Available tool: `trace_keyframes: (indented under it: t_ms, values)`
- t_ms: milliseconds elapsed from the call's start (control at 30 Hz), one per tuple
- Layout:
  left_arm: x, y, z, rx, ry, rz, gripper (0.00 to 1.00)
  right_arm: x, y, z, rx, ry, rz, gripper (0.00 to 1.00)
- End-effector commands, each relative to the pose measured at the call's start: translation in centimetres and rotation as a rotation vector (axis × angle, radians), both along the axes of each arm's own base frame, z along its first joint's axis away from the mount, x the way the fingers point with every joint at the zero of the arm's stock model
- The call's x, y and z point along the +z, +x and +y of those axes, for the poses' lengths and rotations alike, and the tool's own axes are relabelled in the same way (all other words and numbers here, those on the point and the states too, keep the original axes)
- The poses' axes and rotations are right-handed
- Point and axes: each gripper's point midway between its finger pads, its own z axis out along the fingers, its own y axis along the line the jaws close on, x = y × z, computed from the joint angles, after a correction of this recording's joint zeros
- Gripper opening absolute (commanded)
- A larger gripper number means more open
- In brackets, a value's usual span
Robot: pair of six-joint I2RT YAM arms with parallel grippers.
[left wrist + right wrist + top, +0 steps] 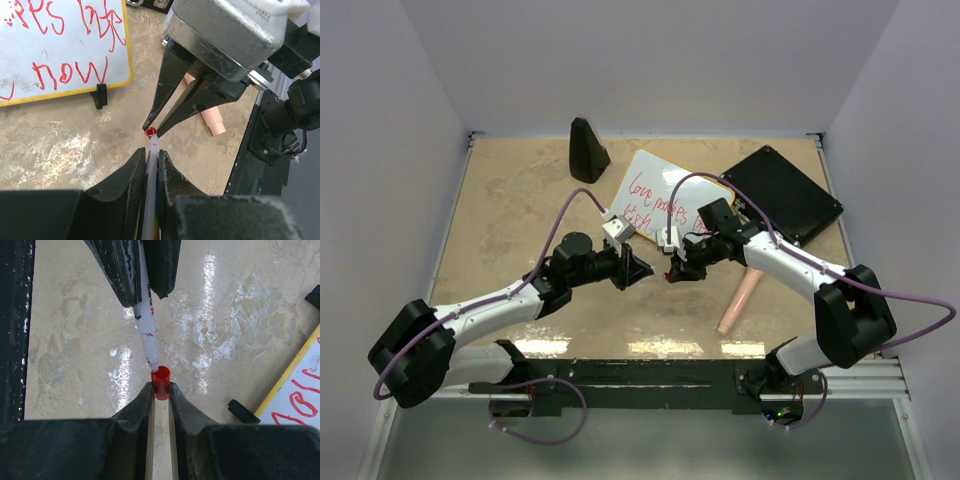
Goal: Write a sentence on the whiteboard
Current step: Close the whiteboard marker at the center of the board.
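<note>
Your left pincer (151,156) fills the foreground of its own wrist view, clamped tight on a white plastic marker (150,192) whose writing end meets a small red plastic cap (160,379). That cap is pinched between the closed fingers of your right pincer (160,388), mouth facing the marker. Beyond them, the small glossy whiteboard with the thin yellow rim (655,168) sits on the beige marbled tabletop (520,190). The red handwritten sentence (67,75) runs across it in two lines, so I judge the writing done and recapping in hand. Next, line barrel and cap on one axis and press them together squarely. You cannot see the nib, nor whether it has entered the cap. The sentence's upper line is cut off in the left wrist view, and from above the right arm and its cable cover part of it.
</note>
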Motion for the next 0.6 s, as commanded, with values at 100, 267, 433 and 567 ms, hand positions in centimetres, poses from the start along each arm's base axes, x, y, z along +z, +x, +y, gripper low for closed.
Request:
trace_keyframes:
  t_ms: [100, 267, 433, 567]
  values:
    - [1.2, 0.3, -1.1, -0.041, -0.01, -0.036, 0.0, 0.6, 0.0, 0.6, 0.016, 0.023, -0.018, 0.02]
    - [0.6, 0.7, -1.3, -0.044, 0.013, -0.025, 0.0, 0.6, -0.1, 0.7, 0.025, 0.02, -0.028, 0.02]
    - [0.1, 0.8, -1.4, -0.045, 0.037, -0.015, 0.0, 0.3, -0.3, 0.6, 0.031, 0.004, -0.035, 0.02]
    - [-0.4, 0.9, -1.4, -0.049, 0.061, -0.007, 0.0, 0.4, -0.2, 0.7, 0.03, 0.004, -0.04, 0.02]
